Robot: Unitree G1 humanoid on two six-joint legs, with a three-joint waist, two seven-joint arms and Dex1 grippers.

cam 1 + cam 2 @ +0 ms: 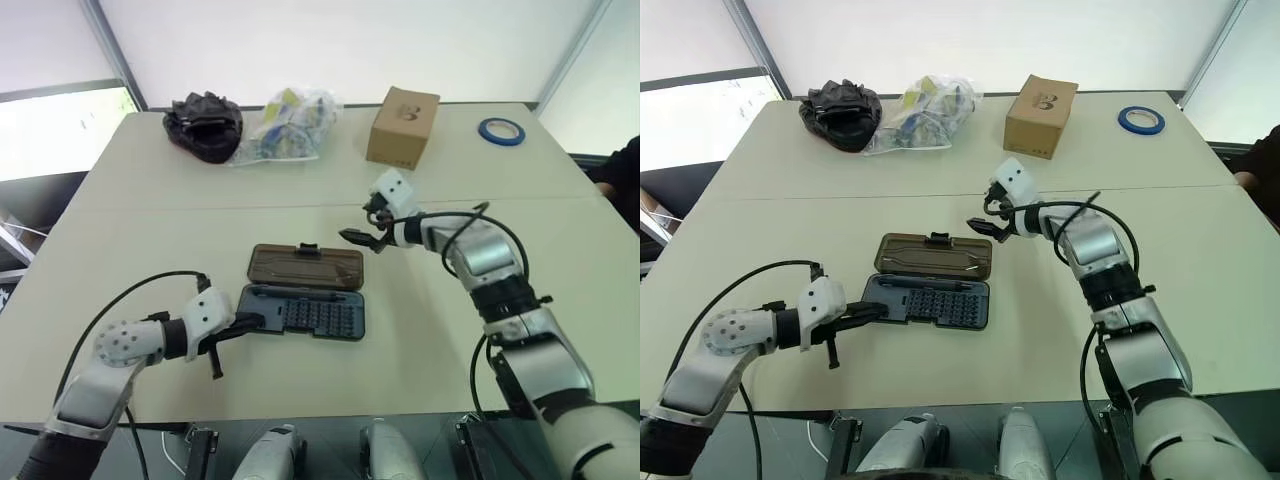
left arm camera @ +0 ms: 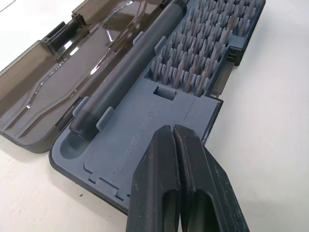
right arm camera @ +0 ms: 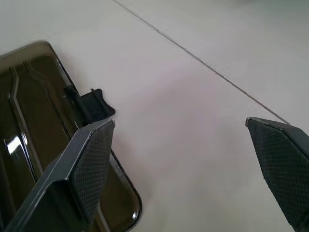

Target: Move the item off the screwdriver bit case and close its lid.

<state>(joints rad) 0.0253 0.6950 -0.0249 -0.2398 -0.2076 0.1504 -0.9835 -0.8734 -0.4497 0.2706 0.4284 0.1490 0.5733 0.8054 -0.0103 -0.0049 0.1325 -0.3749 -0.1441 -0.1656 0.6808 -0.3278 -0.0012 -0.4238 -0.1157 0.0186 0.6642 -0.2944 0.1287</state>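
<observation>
The left pincer (image 2: 174,133) is sitting clenched with nothing between its fingers, its tips resting on or just over the near end of the screwdriver bit case (image 1: 303,312); the right pincer (image 1: 366,235) is hanging spread wide and empty just beside the far right corner of the lid (image 1: 305,267), near the small black latch tab (image 3: 94,107); the case is lying flat on the counter (image 1: 150,240) with the lid folded back beyond the tray, and nothing is resting on either half, so the closing looks like the step in hand. The risk is lying in the lift: the lid is flat against the counter, so a finger may be sliding over its edge instead of under it, shoving the whole case toward the left pincer; if that clenched pincer is pressing too lightly, the tray may be pivoting or tipping, loosening the bits (image 2: 203,53); swung too quickly, the lid may be bouncing off the driver handle (image 2: 128,72) and failing to latch.
</observation>
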